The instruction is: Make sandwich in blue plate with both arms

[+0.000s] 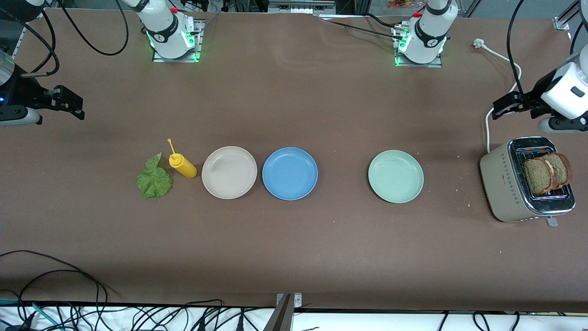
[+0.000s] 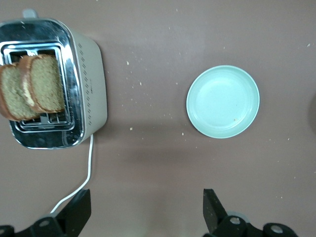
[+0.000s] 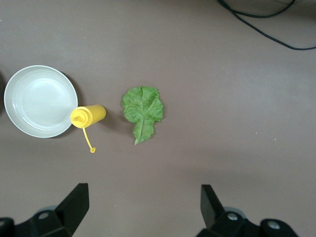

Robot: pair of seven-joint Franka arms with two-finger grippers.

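Note:
The blue plate lies bare in the middle of the table. Two brown bread slices stand in the toaster at the left arm's end. A green lettuce leaf lies flat toward the right arm's end. My left gripper hangs open and holds nothing, over the table beside the toaster. Over bare table at the right arm's end, my right gripper is open too, with nothing in it.
A yellow squeeze bottle lies between the lettuce and a beige plate, which is beside the blue plate. A pale green plate sits between the blue plate and the toaster. The toaster's white cord runs toward the bases.

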